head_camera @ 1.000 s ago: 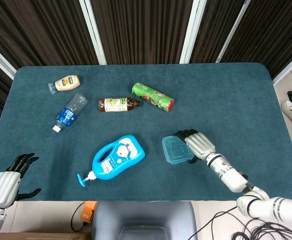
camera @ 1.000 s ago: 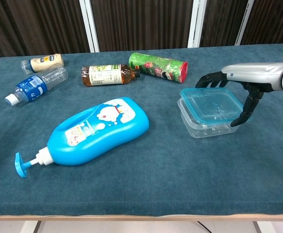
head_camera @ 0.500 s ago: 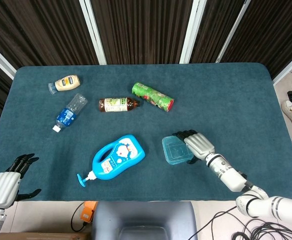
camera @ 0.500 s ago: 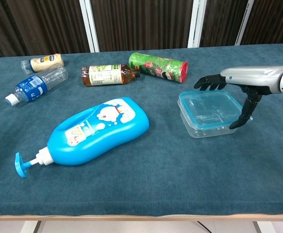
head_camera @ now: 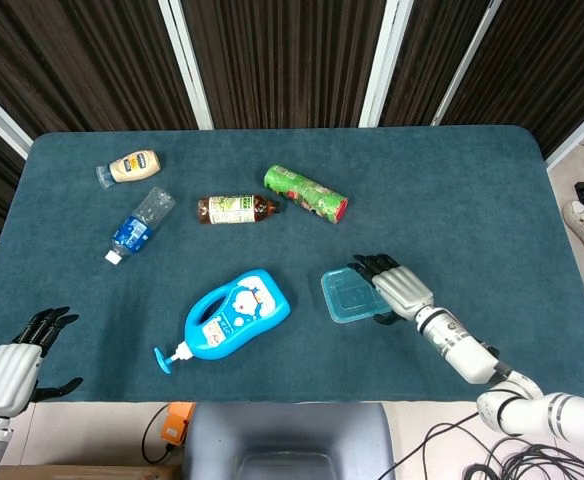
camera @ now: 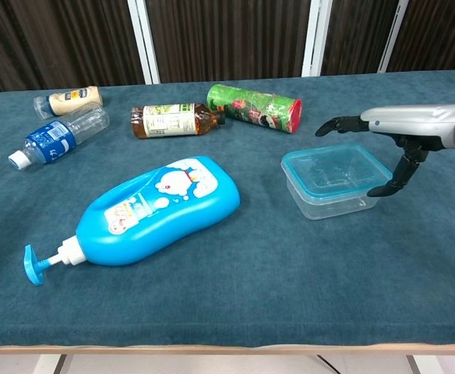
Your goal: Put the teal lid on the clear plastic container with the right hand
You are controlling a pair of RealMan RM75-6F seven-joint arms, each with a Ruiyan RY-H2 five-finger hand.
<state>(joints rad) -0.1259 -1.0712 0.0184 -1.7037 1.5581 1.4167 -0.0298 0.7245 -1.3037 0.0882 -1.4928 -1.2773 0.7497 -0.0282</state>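
The teal lid (camera: 335, 169) (head_camera: 348, 295) lies flat on top of the clear plastic container (camera: 333, 200), right of the table's middle. My right hand (camera: 395, 128) (head_camera: 398, 287) hovers just right of it with its fingers spread above the lid's far right corner and its thumb hanging beside the right edge. It holds nothing. My left hand (head_camera: 17, 358) rests open off the table's near left corner, seen only in the head view.
A big blue pump bottle (camera: 150, 209) lies left of the container. Behind it lie a green can (camera: 255, 106) and a brown tea bottle (camera: 172, 120). A water bottle (camera: 56, 137) and a mayonnaise bottle (camera: 69, 99) lie far left.
The lid, first tilted on the container, has settled flat and sits slightly further left. My right hand's fingers have lifted off it and drawn a little to the right.
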